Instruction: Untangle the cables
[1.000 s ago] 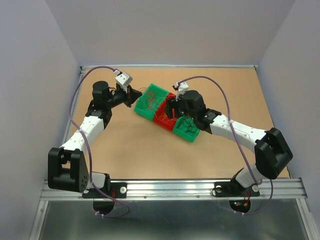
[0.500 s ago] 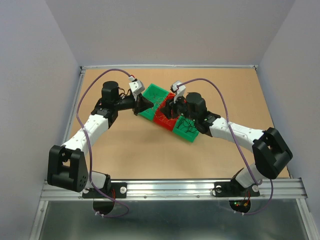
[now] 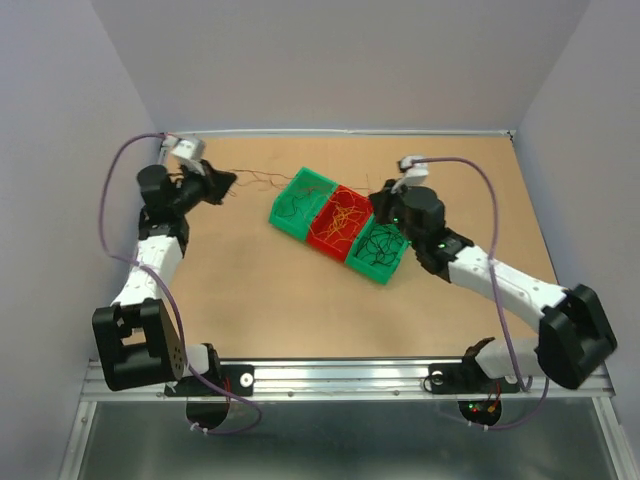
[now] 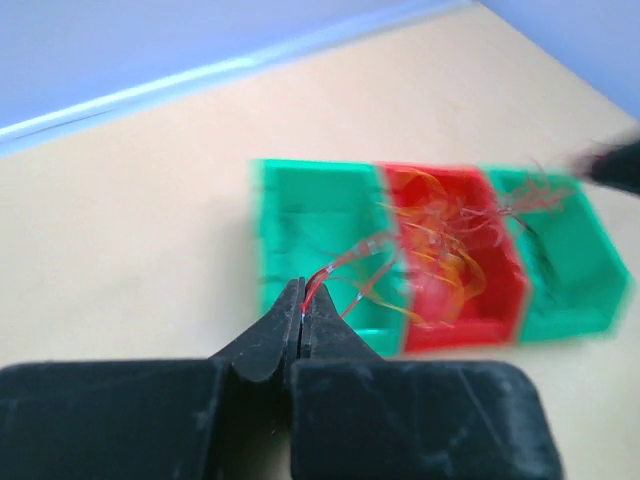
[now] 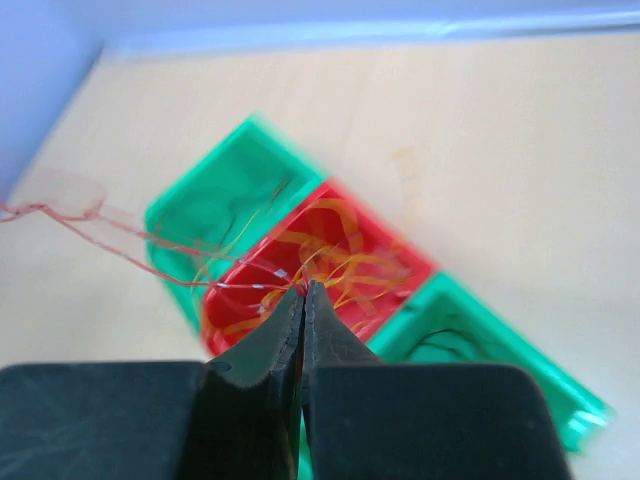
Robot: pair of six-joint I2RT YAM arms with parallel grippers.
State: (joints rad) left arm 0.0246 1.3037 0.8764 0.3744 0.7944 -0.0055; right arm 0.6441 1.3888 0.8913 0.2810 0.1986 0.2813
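The cables [image 3: 340,218] lie mostly in three small bins set in a slanting row at the middle of the table [image 3: 280,300], toward its far edge. An orange and yellow tangle fills the red bin [image 3: 327,247] in the centre. Dark strands, with a few orange ones, sit in the green bin [image 3: 285,225] on its far-left side, and black curls in the green bin [image 3: 372,272] on its near-right side.

One thin red strand [image 3: 260,178] runs out of the heap and hangs in the air, stretched from the bins toward the table's far-left corner.

The left gripper [image 3: 228,181] hovers near that corner, jaws pressed together on the strand's end. Its wrist view shows the red wire caught at the very tip [image 4: 303,300].

The right gripper [image 3: 383,203] hangs over the far side of the bins, between the red and the near-right green one. Its jaws are also squeezed together – the wrist view shows the same red wire leading into the closed tip [image 5: 303,292] and trailing off to the left.
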